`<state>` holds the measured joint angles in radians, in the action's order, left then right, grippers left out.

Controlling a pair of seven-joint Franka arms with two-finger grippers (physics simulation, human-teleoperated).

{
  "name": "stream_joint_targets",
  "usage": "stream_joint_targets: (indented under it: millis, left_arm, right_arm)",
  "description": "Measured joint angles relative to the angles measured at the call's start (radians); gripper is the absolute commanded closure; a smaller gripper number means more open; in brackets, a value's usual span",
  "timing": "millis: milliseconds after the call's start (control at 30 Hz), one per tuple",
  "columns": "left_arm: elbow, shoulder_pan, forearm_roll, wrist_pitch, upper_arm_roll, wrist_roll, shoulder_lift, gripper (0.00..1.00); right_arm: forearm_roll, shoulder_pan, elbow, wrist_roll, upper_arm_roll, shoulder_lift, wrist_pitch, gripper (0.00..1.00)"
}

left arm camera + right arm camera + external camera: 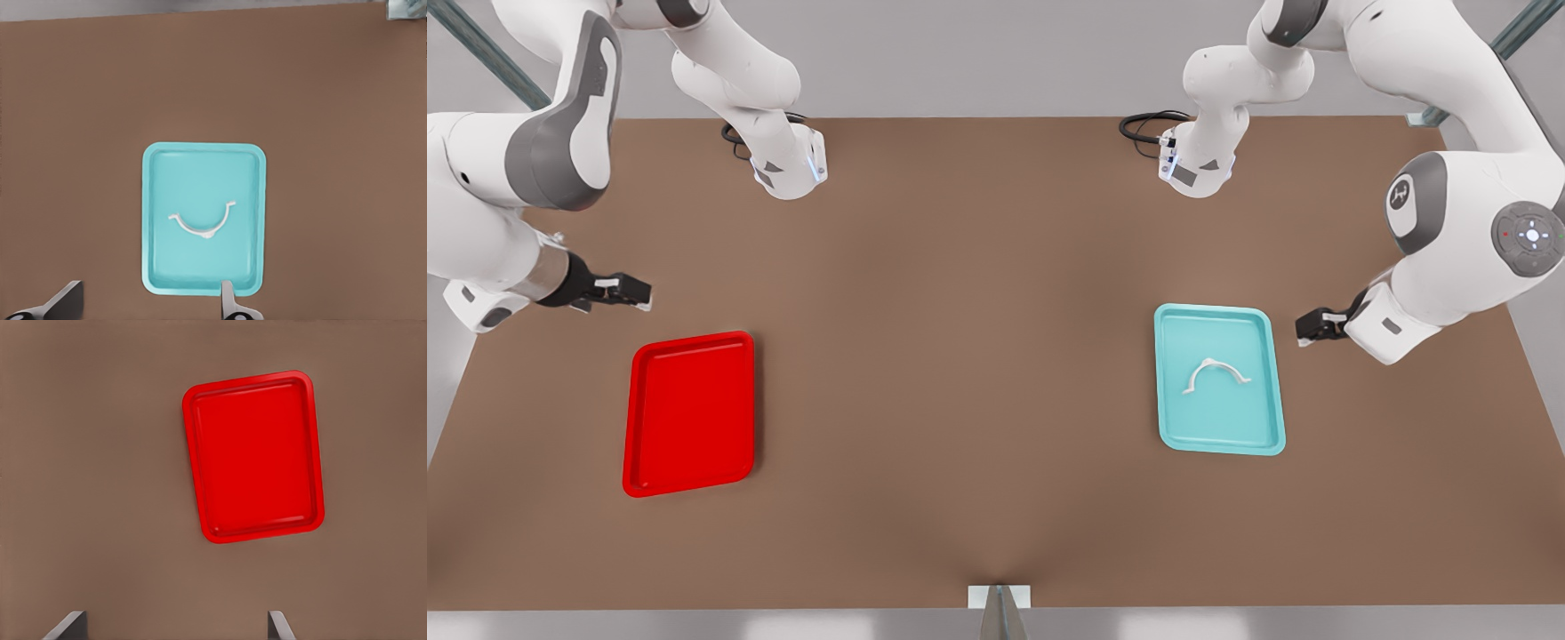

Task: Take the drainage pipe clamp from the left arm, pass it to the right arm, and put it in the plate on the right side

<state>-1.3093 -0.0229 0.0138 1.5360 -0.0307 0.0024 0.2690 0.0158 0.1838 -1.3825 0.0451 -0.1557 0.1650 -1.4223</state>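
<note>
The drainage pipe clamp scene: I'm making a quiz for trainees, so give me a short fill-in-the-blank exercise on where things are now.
1. The drainage pipe clamp lies in the ____ tray.
2. The red plate holds ____.
3. The left gripper hovers beside the teal tray with its fingers ____.
4. The right gripper, open, is nearest the ____ plate.

Missing words: teal; nothing; open; red
</note>
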Motion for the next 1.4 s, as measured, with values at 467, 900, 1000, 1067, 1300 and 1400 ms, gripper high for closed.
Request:
stream_joint_targets:
  millis: [467, 900, 1000, 1067, 1300, 1400]
  left_arm:
    - [-0.766, -0.007, 0.007, 0.732, 0.096, -0.453, 0.011, 0.00]
    - [-0.988, -0.048, 0.005, 1.140, 0.097, -0.857, 0.063, 0.00]
    - [-0.995, -0.050, 0.008, 1.161, 0.097, -0.914, 0.088, 0.03]
    - [-0.996, -0.049, 0.009, 1.170, 0.097, -0.946, 0.103, 0.28]
    - [-0.992, -0.049, 0.011, 1.186, 0.097, -1.033, 0.137, 0.36]
    - [-0.993, -0.049, 0.011, 1.189, 0.097, -1.060, 0.139, 0.44]
  right_arm:
    - [-0.007, -0.006, -0.002, 0.032, -0.005, 0.006, -0.049, 0.00]
    - [-0.012, -0.002, -0.003, 0.054, -0.001, 0.008, -0.052, 0.00]
    - [-0.012, -0.003, -0.003, 0.057, 0.000, 0.008, -0.052, 0.00]
    - [-0.012, -0.003, -0.003, 0.059, 0.000, 0.008, -0.052, 0.00]
    - [-0.013, -0.001, -0.005, 0.066, 0.002, 0.008, -0.052, 0.00]
    - [-0.013, -0.001, -0.005, 0.070, 0.004, 0.008, -0.052, 0.00]
